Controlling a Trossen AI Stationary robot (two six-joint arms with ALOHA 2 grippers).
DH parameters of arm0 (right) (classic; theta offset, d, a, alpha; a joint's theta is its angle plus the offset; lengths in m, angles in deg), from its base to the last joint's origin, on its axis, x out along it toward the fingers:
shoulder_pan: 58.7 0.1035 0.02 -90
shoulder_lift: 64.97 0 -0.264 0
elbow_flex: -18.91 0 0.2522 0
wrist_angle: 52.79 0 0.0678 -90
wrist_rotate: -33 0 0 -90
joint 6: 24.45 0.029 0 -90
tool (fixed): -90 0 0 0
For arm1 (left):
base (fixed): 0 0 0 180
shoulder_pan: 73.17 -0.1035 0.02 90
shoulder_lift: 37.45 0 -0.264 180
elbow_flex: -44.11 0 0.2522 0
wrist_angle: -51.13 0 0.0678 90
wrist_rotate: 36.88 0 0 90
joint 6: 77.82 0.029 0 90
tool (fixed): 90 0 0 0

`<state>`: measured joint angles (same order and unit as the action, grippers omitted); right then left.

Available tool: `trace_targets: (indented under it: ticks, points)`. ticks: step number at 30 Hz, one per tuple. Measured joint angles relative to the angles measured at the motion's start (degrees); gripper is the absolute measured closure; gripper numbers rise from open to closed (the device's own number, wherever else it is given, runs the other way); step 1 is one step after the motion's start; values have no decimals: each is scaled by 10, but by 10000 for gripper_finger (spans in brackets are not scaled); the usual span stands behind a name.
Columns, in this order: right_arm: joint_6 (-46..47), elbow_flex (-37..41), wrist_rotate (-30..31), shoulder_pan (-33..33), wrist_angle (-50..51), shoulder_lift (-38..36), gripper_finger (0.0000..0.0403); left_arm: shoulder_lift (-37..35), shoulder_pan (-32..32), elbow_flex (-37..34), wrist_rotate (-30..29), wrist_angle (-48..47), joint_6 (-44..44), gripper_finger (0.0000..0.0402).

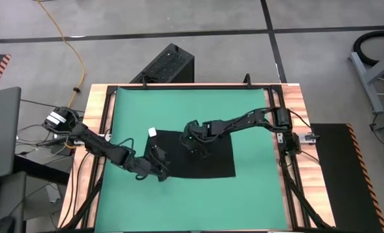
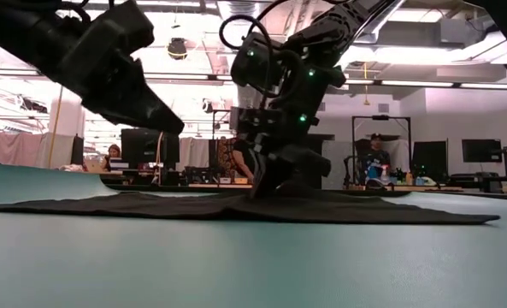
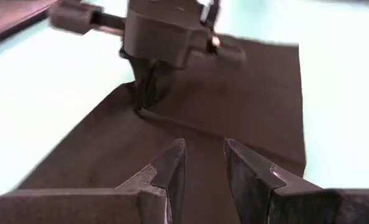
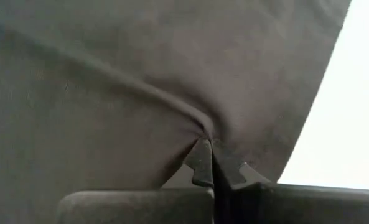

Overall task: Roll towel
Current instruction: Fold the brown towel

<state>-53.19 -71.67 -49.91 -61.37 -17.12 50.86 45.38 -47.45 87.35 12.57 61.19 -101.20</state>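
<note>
The black towel (image 1: 208,158) lies spread flat on the green mat (image 1: 256,116), with its small white tag (image 1: 152,131) at the far left corner. My right gripper (image 1: 193,141) comes in from the right and is shut on the cloth a little inside the towel's far edge. It also shows in the low view (image 2: 266,186) and in the left wrist view (image 3: 148,93). My left gripper (image 3: 204,163) is open and empty. It hovers above the towel's near left part (image 1: 158,162), raised clear of it in the low view (image 2: 155,115). My right gripper pinches a small raised fold of the towel (image 4: 203,127) between its two fingertips (image 4: 200,158), near the middle of the far edge. The fingers point down from above. A crease (image 4: 128,84) runs from the pinch across the cloth. The rest of the towel lies on the mat.
A hard black ribbed box (image 1: 169,65) stands on the floor beyond the table's far edge. A laptop (image 1: 0,129) sits left of the table. Bare green mat lies around the towel on all sides. People sit in the room behind, in the low view (image 2: 374,158).
</note>
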Motion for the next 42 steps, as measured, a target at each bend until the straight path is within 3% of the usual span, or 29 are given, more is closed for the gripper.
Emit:
trace_targets:
  ticks: [6, 13, 21, 26, 32, 37, 39, 42]
  points:
    - [160, 0, 42, 12, -29, 1, 400, 4, 0, 10, 2, 9, -100, 301]
    - [229, 0, 51, 15, -38, 0, 400, 73, 2, 78, 17, -38, -178, 301]
    - [243, 0, 51, 15, -42, -1, 400, 205, 8, 220, -13, -184, -250, 301]
    - [243, -1, 51, 15, -38, -1, 400, 253, 10, 275, -23, -200, -268, 301]
    - [242, -1, 51, 16, -37, -2, 400, 289, 9, 291, -24, -262, -347, 301]
    - [237, -2, 51, 15, -36, -2, 400, 289, 6, 291, -22, -262, -353, 305]
    - [237, -2, 51, 16, -37, -2, 400, 289, 2, 291, -13, -263, -352, 320]
    - [236, -2, 51, 15, -38, -2, 400, 289, -2, 291, 11, -265, -335, 374]
